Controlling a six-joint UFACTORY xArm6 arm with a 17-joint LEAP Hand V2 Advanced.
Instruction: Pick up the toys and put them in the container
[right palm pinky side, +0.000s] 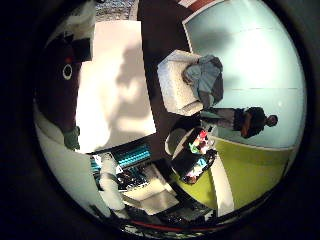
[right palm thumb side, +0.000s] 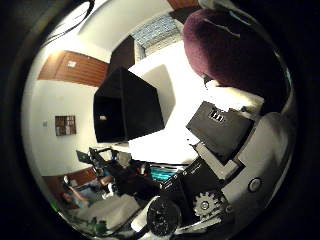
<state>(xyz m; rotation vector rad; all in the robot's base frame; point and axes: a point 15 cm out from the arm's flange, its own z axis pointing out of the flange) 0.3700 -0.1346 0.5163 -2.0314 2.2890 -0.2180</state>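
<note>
Against the palm sits a maroon toy (right palm thumb side: 227, 47), apparently grasped by the robot hand (right palm thumb side: 220, 165), though finger closure cannot be confirmed. Black container (right palm thumb side: 125, 107) stands apart on the white surface (right palm thumb side: 170, 85); a loose grip risks dropping short

The hand (right palm thumb side: 220, 165) shows only as white and black parts along the edges of both palm views. In the thumb side view, a black block, white housings and a small geared wheel crowd one edge. In the little finger side view, white and teal parts run along the rim. Whether the fingers are curled or straight cannot be told.
</note>
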